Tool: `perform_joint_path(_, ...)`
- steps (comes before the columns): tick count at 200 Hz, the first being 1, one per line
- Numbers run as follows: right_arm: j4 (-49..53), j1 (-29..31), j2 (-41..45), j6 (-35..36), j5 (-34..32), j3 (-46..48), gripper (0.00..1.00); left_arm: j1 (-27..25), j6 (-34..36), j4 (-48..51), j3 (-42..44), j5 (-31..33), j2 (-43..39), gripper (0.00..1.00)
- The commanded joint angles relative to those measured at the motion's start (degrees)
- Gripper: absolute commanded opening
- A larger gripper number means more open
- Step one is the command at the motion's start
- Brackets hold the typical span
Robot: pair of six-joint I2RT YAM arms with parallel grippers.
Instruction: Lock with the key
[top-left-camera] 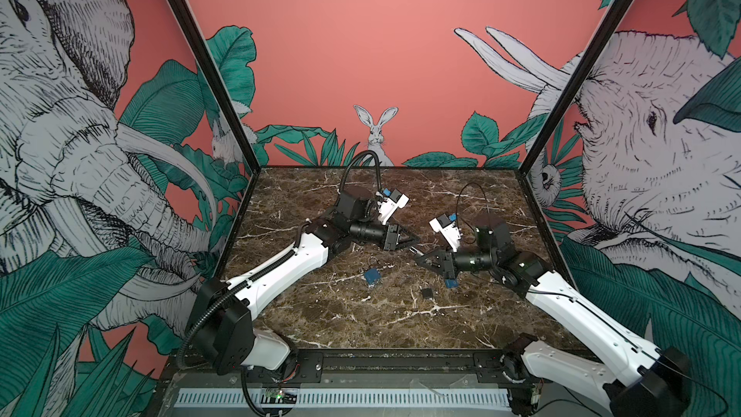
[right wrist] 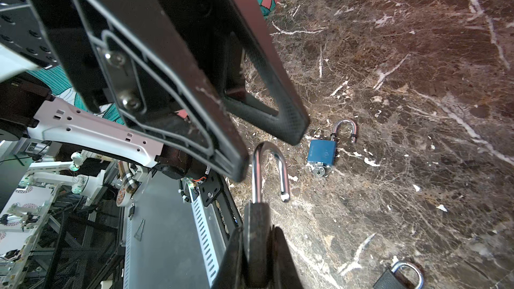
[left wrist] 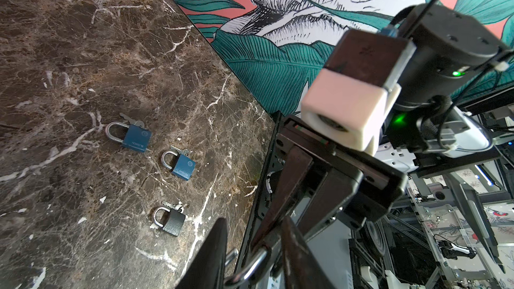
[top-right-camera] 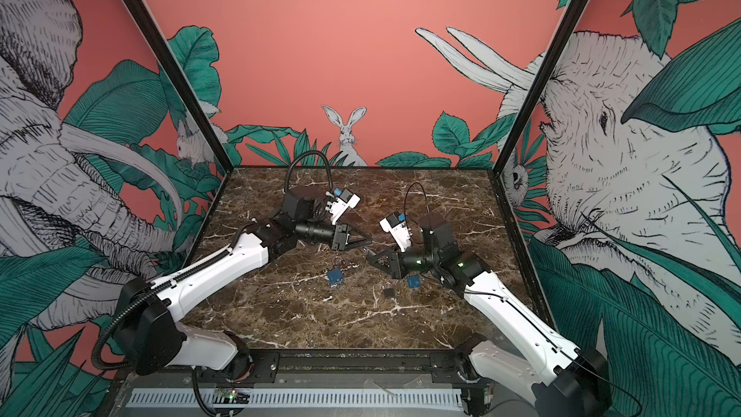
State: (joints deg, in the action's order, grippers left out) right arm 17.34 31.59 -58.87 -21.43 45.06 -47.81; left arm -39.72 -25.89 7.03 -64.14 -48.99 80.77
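You count four padlocks: two blue padlocks (left wrist: 137, 140) (left wrist: 183, 168) and one black padlock (left wrist: 173, 222) lie mid marble surface (left wrist: 83, 51). Your right gripper (top-left-camera: 419, 256) clamps the fourth padlock (right wrist: 256, 234). Your left gripper (left wrist: 250, 257) straddles its shackle (right wrist: 268, 150), jaws partly apart, contact unclear.

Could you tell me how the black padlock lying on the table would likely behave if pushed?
On the marble table, the black padlock lies flat, so it would probably slide, not roll. Its metal shackle suggests weight for its size. The keys beside it might drag along.
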Motion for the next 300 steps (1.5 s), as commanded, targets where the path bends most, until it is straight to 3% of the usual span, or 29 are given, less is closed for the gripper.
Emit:
perform_joint_path(1, -3.3, -1.2, -0.2, -1.0, 3.6, -2.0, 0.00, 0.0, 1.1, 0.8, 0.3, -1.3, -2.5, 0.35)
perform_joint_path(72, -9.8, -3.8, -0.7, -6.1, 8.6, -0.1, 0.00, 0.6, 0.1, -0.6, 2.1, -1.9, -4.0, 0.34)
perform_joint_path(114, -10.3, -4.1, -0.8, -6.8, 9.0, 0.1, 0.00, 1.4, -0.7, -1.9, 2.9, -1.9, -4.6, 0.29)
perform_joint_path(194, -10.3, -4.2, -1.3, -6.9, 9.3, 0.2, 0.00, 4.5, -6.7, -9.9, 6.5, -1.7, -6.4, 0.30)
perform_joint_path(271, -11.5, -4.2, -1.7, -7.8, 9.7, 0.1, 0.00, 4.5, -7.4, -10.3, 6.5, -4.7, -5.2, 0.30)
perform_joint_path(300, -12.2, -4.2, -1.9, -8.5, 10.1, 0.1, 0.00, 4.5, -7.5, -10.3, 6.7, -4.9, -5.0, 0.24)
